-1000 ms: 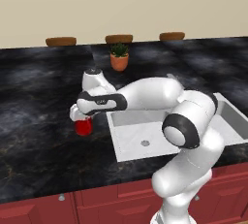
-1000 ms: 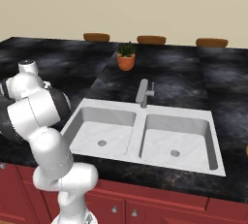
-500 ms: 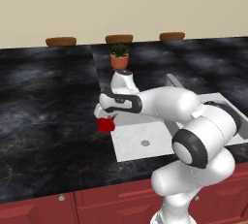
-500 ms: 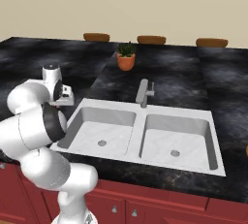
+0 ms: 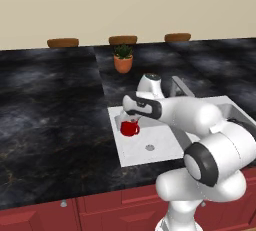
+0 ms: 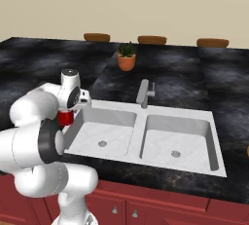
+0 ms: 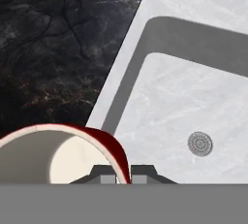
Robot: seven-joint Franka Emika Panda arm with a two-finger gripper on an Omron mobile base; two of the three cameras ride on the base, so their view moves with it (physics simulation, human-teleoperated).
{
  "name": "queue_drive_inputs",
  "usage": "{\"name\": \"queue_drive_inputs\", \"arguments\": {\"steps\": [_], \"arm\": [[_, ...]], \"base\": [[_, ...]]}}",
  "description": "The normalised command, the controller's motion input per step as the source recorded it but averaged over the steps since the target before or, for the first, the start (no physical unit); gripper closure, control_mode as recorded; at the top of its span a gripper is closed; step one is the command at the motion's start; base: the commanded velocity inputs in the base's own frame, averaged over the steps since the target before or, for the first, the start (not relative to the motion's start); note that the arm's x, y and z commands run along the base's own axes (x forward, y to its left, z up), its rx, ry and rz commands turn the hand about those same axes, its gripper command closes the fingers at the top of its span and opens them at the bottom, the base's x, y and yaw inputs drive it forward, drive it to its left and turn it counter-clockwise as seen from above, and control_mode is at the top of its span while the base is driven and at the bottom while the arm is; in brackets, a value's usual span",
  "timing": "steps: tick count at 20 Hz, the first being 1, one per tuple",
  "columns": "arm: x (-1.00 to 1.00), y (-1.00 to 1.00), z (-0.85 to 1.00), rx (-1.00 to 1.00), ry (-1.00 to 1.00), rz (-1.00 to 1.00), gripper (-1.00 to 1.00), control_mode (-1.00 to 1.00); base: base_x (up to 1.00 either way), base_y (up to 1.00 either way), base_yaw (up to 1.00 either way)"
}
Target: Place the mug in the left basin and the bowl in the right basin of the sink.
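Centrally in our left base view, the sink (image 5: 165,135) lies sunk in the black counter (image 5: 50,120). Just left of centre, over the left basin (image 5: 150,142), our gripper (image 5: 132,120) pinches the mug (image 5: 130,128) by its rim.

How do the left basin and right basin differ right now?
The left basin has the mug hanging at its outer edge, gripped at the rim by the gripper; the right basin has nothing above or in it. In the left base view the left basin is largely in sight, while the arm covers most of the right basin. Shared: both are white, rectangular, with a small round grey drain, flanking the faucet.
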Motion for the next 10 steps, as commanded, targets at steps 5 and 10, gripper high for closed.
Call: {"name": "queue_drive_inputs", "arguments": {"steps": [5, 10], "arm": [[0.00, -0.65, 0.00, 0.00, 0.00, 0.00, 1.00, -1.00], [0.04, -0.45, -0.04, 0.00, -0.02, 0.00, 1.00, -1.00]], "base": [[0.00, 0.00, 0.00], [0.00, 0.00, 0.00]]}}
